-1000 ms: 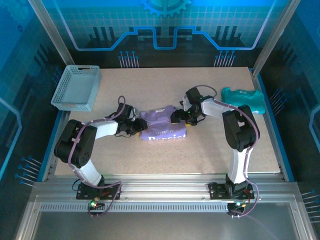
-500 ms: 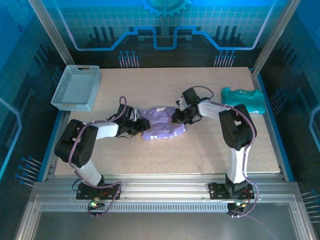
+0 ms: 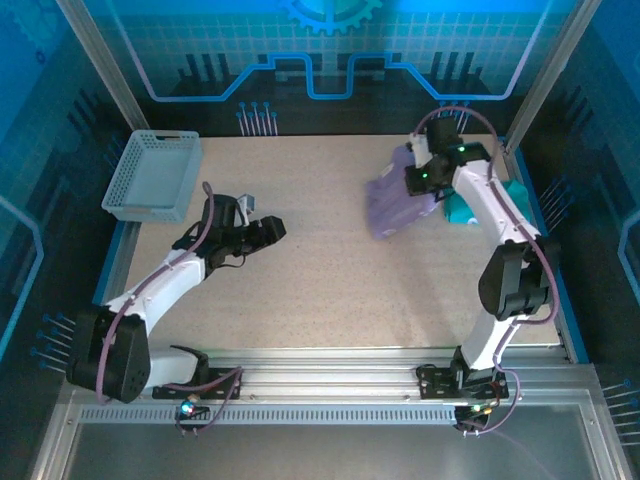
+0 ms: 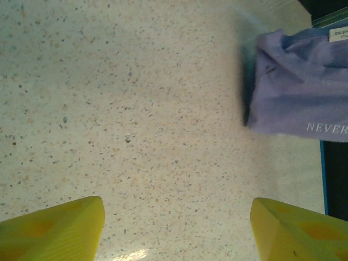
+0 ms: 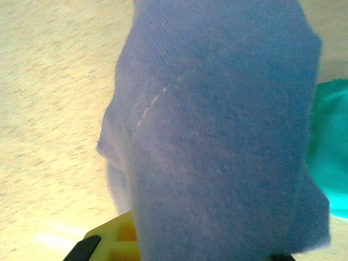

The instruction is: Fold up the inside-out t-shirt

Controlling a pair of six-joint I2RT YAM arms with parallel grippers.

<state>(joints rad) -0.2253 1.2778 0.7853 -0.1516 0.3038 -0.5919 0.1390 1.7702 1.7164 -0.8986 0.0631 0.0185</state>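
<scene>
Two arms: the left one reaches over the left half of the table (image 3: pixel 330 290), the right one stretches toward the far right corner.
Left end effector (image 3: pixel 266 231): empty, its yellow fingers (image 4: pixel 60 228) wide apart over bare speckled table, well apart from the shirt.
Right end effector (image 3: pixel 416 180): clamped on the inside-out t-shirt (image 3: pixel 392 205), which drapes over its yellow finger (image 5: pixel 115 242) in the right wrist view.
Inside-out t-shirt: bunched and hanging from the right end effector near the far right corner of the table; blurred in the top view, so I cannot tell whether its lower edge touches the table.
Shirt details: lavender cloth with a stitched seam; the left wrist view shows pale lettering reading "NEVER" (image 4: pixel 326 128) and a small white label (image 4: pixel 338 33) at the upper edge.
Teal garment (image 3: pixel 459 209): lying at the right edge of the table, just beside and partly behind the hanging shirt.
Grey mesh basket (image 3: pixel 140 210): at the far left corner of the table, well apart from both end effectors.
</scene>
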